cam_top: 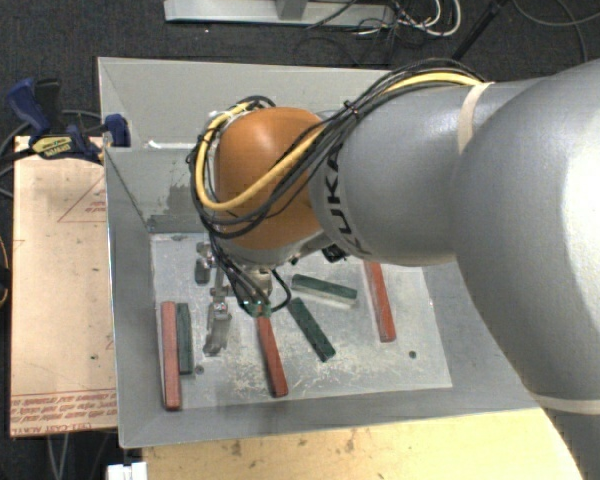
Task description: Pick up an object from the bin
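Observation:
My gripper (212, 303) hangs below the orange dome over the left part of the bin floor. It is open, with one fingertip (217, 336) low near the floor and the other (204, 266) further back; nothing is between them. Just left of the lower fingertip lie a green stick (184, 338) and a red stick (168, 356), side by side and parallel. To its right a second red stick (272, 356) lies lengthwise, its upper end under the gripper's cables.
Further right lie a slanted dark green stick (311, 330), another green stick (324, 288) lying crosswise, and a red stick (381, 301) near the right side. The big arm covers the bin's back right. The left wall is close to the gripper.

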Motion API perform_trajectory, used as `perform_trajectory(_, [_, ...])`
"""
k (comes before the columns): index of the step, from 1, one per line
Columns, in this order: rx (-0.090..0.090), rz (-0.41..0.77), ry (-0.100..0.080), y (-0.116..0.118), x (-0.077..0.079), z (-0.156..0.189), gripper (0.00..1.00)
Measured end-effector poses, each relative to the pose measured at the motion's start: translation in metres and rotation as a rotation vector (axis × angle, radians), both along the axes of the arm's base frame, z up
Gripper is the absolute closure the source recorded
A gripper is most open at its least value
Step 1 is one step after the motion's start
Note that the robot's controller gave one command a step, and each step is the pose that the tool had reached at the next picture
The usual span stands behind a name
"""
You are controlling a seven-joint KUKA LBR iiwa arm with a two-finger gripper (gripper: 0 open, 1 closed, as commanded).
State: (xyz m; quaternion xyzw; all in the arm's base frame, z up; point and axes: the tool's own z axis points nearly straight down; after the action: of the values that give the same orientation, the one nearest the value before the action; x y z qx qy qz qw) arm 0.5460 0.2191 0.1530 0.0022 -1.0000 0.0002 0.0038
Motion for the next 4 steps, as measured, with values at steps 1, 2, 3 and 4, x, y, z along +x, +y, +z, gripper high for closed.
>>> perform_trajectory(1, [0.004, 0.430, -0.008, 0.028, 0.008, -0.084, 0.00])
perform_trajectory(2, [0.005, 0.853, -0.013, 0.029, 0.023, -0.052, 0.00])
perform_trajectory(3, [0.006, 1.076, -0.012, 0.034, 0.041, -0.043, 0.00])
perform_trajectory(4, [-0.003, 1.165, -0.005, 0.026, 0.061, -0.083, 0.00])
